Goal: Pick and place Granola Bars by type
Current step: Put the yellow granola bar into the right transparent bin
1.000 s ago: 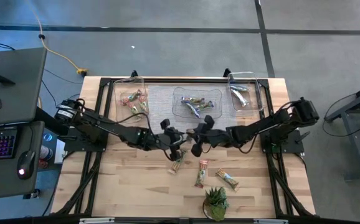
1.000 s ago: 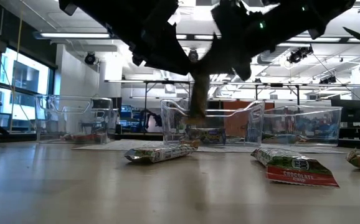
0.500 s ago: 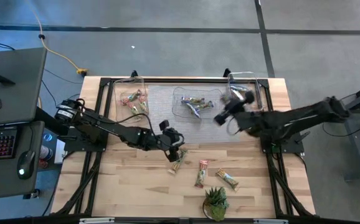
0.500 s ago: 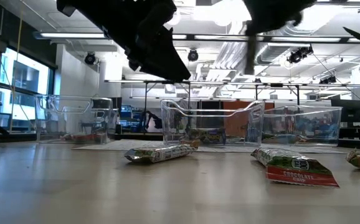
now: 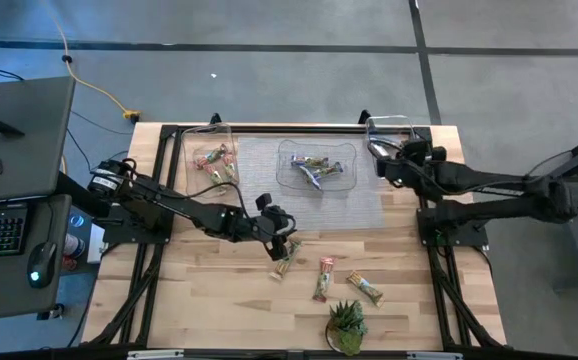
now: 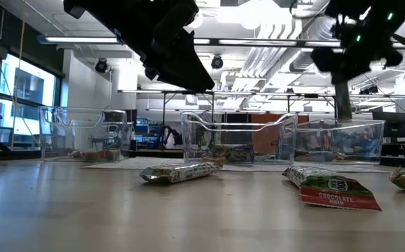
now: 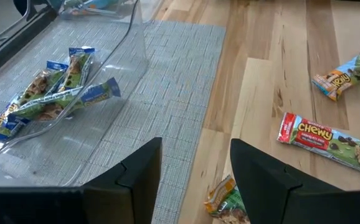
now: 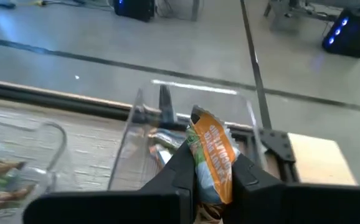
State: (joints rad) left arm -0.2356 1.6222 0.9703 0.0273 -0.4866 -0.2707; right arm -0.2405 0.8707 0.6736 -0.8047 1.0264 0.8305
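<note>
My right gripper (image 5: 383, 160) is over the right clear bin (image 5: 416, 150) at the table's far right, shut on a tan-orange granola bar (image 8: 210, 149). In the low view that bar (image 6: 342, 98) hangs above the bin. My left gripper (image 7: 195, 180) is open and hovers mid-table (image 5: 279, 230), just above a bar (image 7: 227, 200) lying flat. Two more bars lie flat on the wood: a green-and-red one (image 7: 329, 140) and a tan-orange one (image 7: 345, 73). The middle bin (image 5: 316, 182) holds purple-blue bars (image 7: 49, 93). My right gripper pinches the tan-orange bar between its two fingers (image 8: 183, 171) at one end (image 8: 210, 182). The rest of the bar sticks out past the fingertips. It is lifted clear and hangs upright below the gripper in the low view, over the right bin.
The left clear bin (image 5: 195, 150) holds green-and-red bars (image 5: 214, 160). The middle bin stands on a grey mat (image 5: 259, 165) along the far edge. A small potted plant (image 5: 346, 326) stands at the near edge. Three loose bars lie between the plant and my left gripper.
My right gripper, shut on the tan-orange bar, has risen from mid-table beside the left gripper and swung toward the far right, ending above the right bin. The bar went with it, clear of the table.
</note>
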